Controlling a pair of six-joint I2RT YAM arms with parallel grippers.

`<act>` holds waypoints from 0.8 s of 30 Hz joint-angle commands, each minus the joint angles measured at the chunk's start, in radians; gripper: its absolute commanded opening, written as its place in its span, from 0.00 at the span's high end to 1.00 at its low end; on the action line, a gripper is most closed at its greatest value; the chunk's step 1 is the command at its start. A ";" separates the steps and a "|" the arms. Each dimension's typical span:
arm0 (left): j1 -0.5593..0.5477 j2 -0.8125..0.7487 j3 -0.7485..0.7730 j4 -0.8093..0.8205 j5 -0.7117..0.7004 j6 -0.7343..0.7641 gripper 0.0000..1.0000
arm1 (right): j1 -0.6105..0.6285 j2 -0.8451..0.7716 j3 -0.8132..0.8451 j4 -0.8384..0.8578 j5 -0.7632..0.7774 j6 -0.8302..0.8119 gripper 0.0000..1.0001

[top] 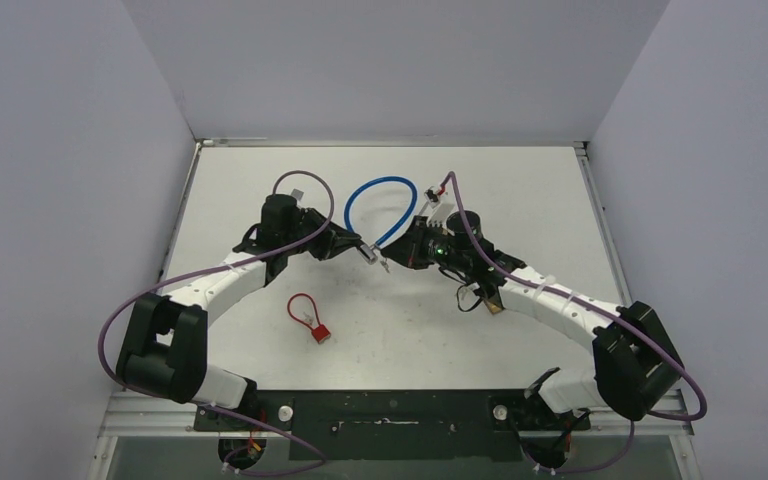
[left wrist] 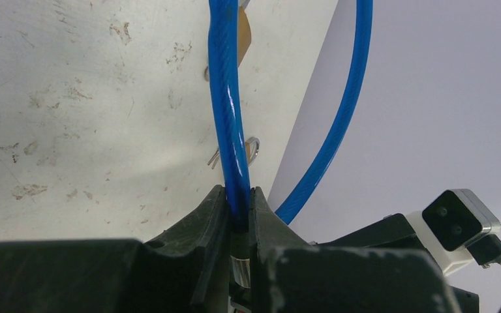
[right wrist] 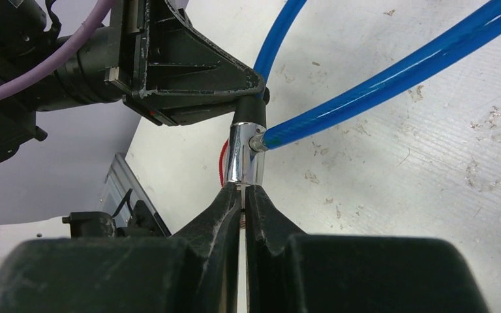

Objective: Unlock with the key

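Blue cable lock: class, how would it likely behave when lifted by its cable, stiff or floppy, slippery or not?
Probably springy rather than floppy: the blue cable holds an open loop while the left claw pinches it. Its glossy sheath looks slippery. The chrome barrel likely makes one end heavy.

Blue cable loop (top: pixel 378 181) blocks the middle; 1 red padlock (top: pixel 320 334) lies nearer, left.

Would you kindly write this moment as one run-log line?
left gripper: shut on blue cable | right gripper: shut on key at chrome lock cylinder | red padlock: on table
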 commanded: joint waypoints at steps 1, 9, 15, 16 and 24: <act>0.003 -0.019 0.036 0.091 0.028 -0.041 1.00 | 0.016 -0.017 -0.020 0.110 -0.014 0.002 1.00; 0.014 -0.042 0.005 0.120 0.009 -0.112 1.00 | 0.017 -0.142 -0.163 0.211 0.004 0.029 1.00; 0.016 -0.046 0.010 0.118 0.016 -0.117 1.00 | 0.021 -0.139 -0.166 0.242 -0.014 0.037 1.00; 0.016 -0.047 0.009 0.117 0.016 -0.118 1.00 | 0.023 -0.135 -0.160 0.250 -0.017 0.038 1.00; 0.016 -0.053 0.011 0.120 0.014 -0.122 1.00 | 0.028 -0.080 -0.119 0.249 -0.021 0.047 1.00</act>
